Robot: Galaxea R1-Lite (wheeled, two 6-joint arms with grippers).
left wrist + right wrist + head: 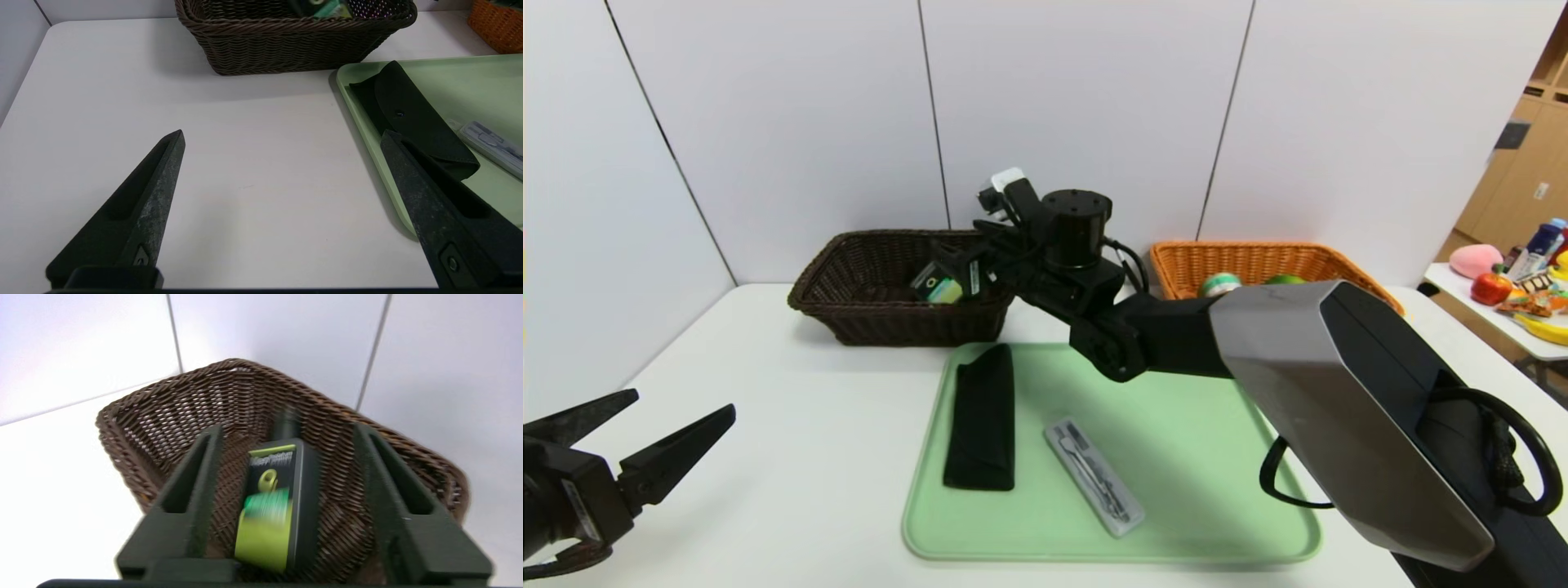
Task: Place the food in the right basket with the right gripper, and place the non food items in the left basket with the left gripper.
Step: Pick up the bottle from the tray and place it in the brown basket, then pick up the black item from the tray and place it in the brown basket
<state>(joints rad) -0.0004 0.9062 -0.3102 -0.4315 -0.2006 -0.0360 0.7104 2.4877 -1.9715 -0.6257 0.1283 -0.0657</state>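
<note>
The dark green pump bottle [278,506] lies in the dark brown left basket [849,306], directly between the right gripper's [947,282] spread fingers [192,486] and, as far as the right wrist view shows, touching neither of them; the bottle is blurred there, so whether it is resting or dropping cannot be told. That right gripper hangs over the near right corner of the brown basket, with its arm stretched across the far edge of the pale green tray [1217,506]. Behind the arm, well to the gripper's right, the orange right basket [1339,265] holds the lime [1285,279] and the tin can [1219,284], so the food looks done. On the tray, below and nearer the robot than the right gripper, lie the black fabric pouch [982,420] and, beside it but apart, the clear-grey cutlery case [1094,475]. The left gripper [678,416] hovers low over bare table with its fingers wide apart, the pouch just beyond its right finger [425,204]. The likely trouble: the bottle sits in the correct basket but under the wrong arm, and if the left gripper reaches for the pouch while the right arm spans the tray, the two could collide; the flat, limp pouch may also slide or fold instead of being pinched
</note>
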